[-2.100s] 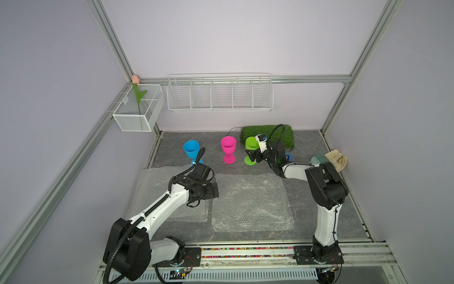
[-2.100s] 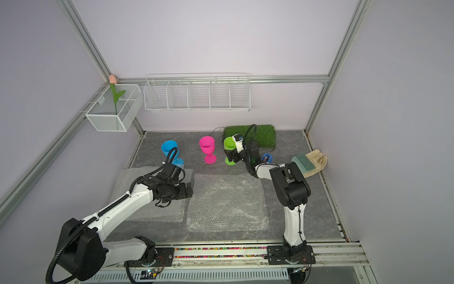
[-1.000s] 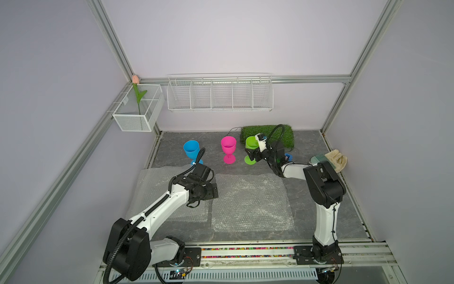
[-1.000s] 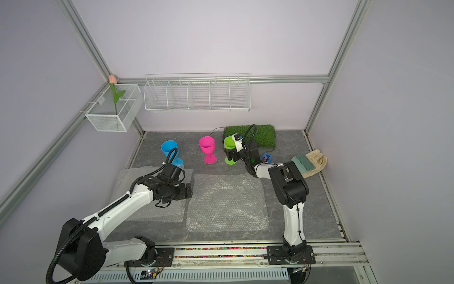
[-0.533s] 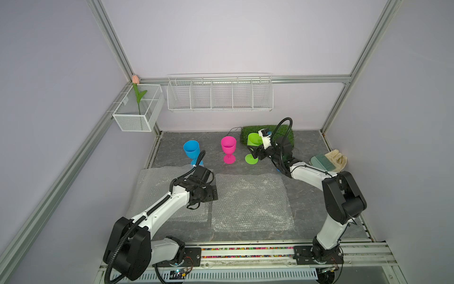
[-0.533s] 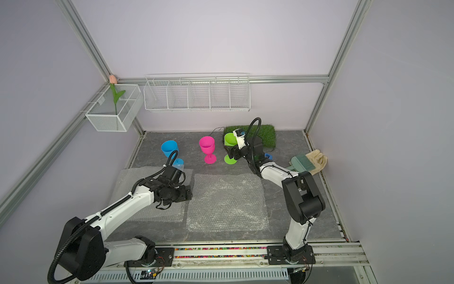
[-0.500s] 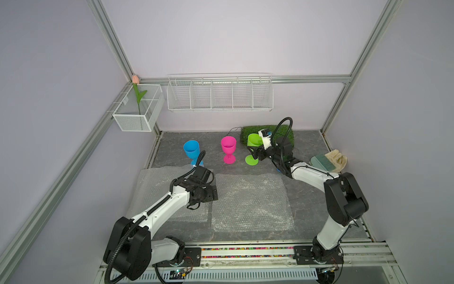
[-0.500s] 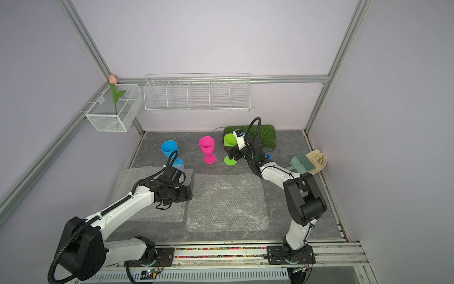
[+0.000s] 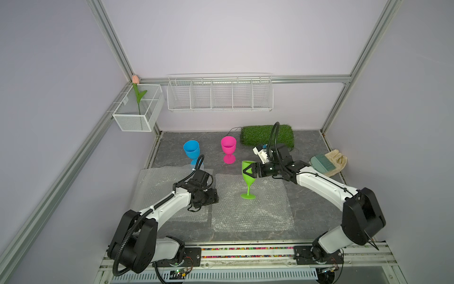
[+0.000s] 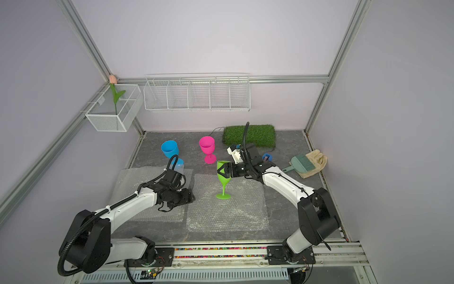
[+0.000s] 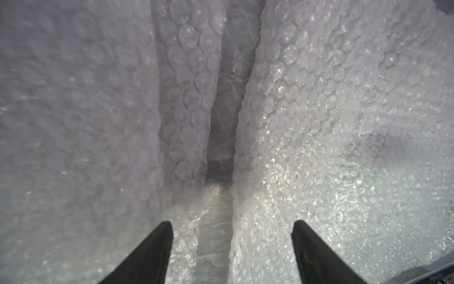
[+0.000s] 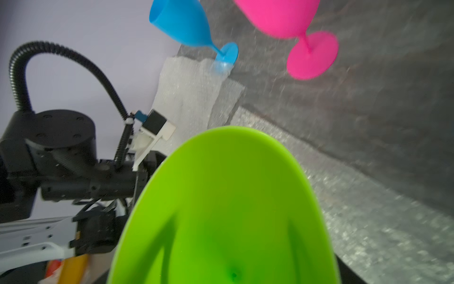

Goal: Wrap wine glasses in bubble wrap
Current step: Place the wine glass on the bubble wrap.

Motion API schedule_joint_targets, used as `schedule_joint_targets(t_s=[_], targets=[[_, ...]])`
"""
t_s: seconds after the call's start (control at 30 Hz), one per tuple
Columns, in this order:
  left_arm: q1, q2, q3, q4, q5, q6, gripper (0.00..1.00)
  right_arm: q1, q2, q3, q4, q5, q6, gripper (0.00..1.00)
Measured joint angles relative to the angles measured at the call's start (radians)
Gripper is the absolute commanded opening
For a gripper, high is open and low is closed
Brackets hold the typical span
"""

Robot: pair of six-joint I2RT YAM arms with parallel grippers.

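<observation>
The right pincer (image 9: 248,170) pinches the bowl of the lime green goblet (image 9: 249,180), with one finger on each side just under the rim. In the right wrist view the fingers show as dark shadows through the green bowl. The goblet hangs upright below this pincer, and its round foot is down at the middle bubble wrap sheet (image 9: 253,216). Whether the foot touches the film cannot be told.

Just beyond the pincer's tips, the pink goblet (image 9: 228,146) stands upright on the bare grey surface (image 9: 307,140). Farther out the same way, the blue goblet (image 9: 191,150) stands with its foot at the far edge of the left bubble wrap sheet (image 9: 157,186). Behind the pincer's wrist lies the green grass mat (image 9: 260,134). Well off to its outer side, a hand brush (image 9: 321,164) rests on a glove (image 9: 339,159).

The left pincer (image 11: 233,236) is spread and points down, low over the film. One fingertip (image 11: 157,246) is over each sheet. A narrow strip of bare surface between the two sheets' edges runs straight out from the gap between the fingers. Whether the tips press on the film cannot be told.
</observation>
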Motion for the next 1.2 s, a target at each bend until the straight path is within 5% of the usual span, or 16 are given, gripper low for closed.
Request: schedule_joint_targets(t_s=[0.3,0.77,1.2], targets=[[0.001,-0.016,-0.08,0.087,0.074,-0.015,0.39,0.113,0.146,0.082,-0.154,-0.164,0.153,0.72],[0.01,-0.039,-0.112,0.134,0.09,-0.017,0.05,0.199,0.403,0.219,-0.143,-0.225,0.283,0.66],[0.016,-0.036,-0.112,0.144,0.111,0.004,0.0,0.236,0.53,0.286,-0.161,-0.216,0.293,0.69]])
